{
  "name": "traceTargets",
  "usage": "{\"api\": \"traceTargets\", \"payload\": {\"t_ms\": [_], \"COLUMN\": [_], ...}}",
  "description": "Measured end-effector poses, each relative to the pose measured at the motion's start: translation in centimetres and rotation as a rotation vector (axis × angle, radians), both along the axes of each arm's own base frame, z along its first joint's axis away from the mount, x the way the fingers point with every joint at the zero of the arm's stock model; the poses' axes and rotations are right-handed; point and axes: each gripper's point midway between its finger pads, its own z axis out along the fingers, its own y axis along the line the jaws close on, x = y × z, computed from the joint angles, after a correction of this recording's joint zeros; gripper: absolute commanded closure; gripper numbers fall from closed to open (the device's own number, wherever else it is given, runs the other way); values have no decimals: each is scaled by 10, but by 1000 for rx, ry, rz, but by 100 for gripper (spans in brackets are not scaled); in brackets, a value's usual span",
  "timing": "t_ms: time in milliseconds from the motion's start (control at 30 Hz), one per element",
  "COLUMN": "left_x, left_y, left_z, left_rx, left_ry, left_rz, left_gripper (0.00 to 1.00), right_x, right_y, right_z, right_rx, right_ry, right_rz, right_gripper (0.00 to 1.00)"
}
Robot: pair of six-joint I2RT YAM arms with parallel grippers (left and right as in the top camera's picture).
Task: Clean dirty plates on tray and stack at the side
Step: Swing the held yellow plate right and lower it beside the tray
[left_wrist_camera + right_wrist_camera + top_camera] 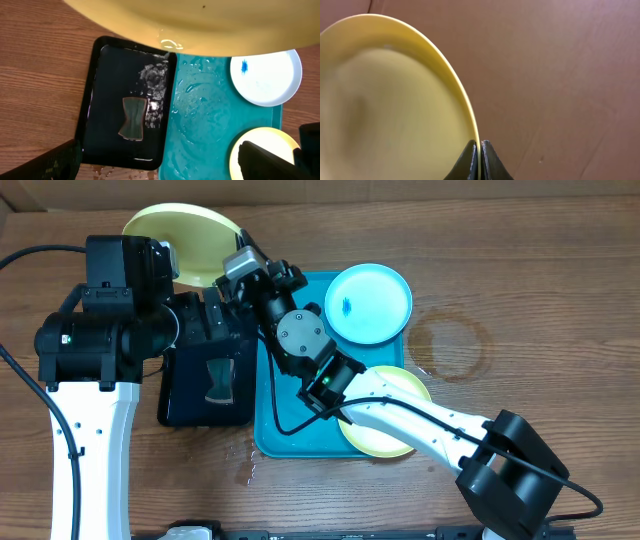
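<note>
Held yellow plate (185,235): near side hidden under left arm (100,340) overhead, blurred and cut off by frame edges in both wrist views. Right gripper (480,161): only fingertips show at the bottom edge. Second yellow plate (380,442) is largely covered by right arm (420,415). Black tray (185,395) has its top hidden under the left arm, and the dark object (133,117) in it is too unclear to identify.
</note>
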Motion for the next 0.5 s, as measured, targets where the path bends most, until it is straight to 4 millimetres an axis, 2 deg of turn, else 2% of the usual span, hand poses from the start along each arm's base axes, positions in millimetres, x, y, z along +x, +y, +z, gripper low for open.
{"api": "traceTargets", "payload": {"t_ms": [267,500], "left_x": [0,0], "left_y": [0,0], "left_z": [0,0], "left_rx": [0,0], "left_ry": [0,0], "left_rz": [0,0], "left_gripper": [0,0], "right_x": [0,2], "right_y": [0,2], "right_z": [-2,-13], "right_rx": [-10,-49], "right_ry": [5,36], "right_rz": [-1,-5], "right_gripper": [96,96]}}
